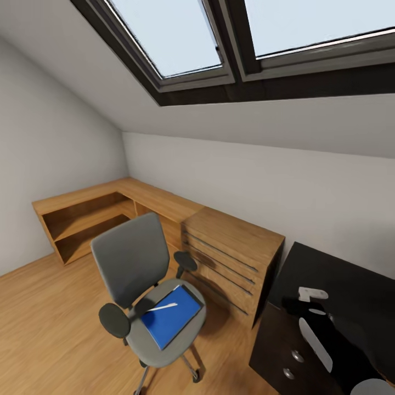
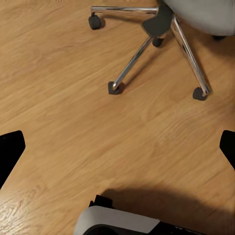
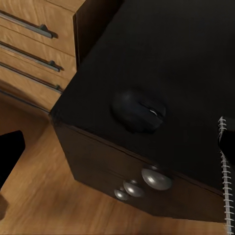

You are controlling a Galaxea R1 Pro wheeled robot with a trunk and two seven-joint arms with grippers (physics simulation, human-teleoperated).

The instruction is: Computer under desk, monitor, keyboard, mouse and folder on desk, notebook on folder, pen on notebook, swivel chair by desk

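The grey swivel chair [image 1: 130,263] stands on the wooden floor, left of the black desk [image 1: 351,274]. The blue folder [image 1: 171,319] lies on its seat with the whitish pen [image 1: 162,307] on top. My right gripper [image 3: 120,147] hangs open above the desk's corner, where the black mouse [image 3: 138,110] lies. The notebook's spiral edge [image 3: 225,169] shows beside one finger. My left gripper [image 2: 117,147] is open over bare floor, near the chair's chrome star base [image 2: 156,41]. The computer, monitor and keyboard are out of view.
A wooden chest of drawers [image 1: 233,258] stands between chair and desk, with low wooden shelving [image 1: 88,219] along the walls behind. The desk drawers carry round silver knobs [image 3: 156,178]. A skylight slopes overhead. My own base [image 2: 117,223] shows below the left gripper.
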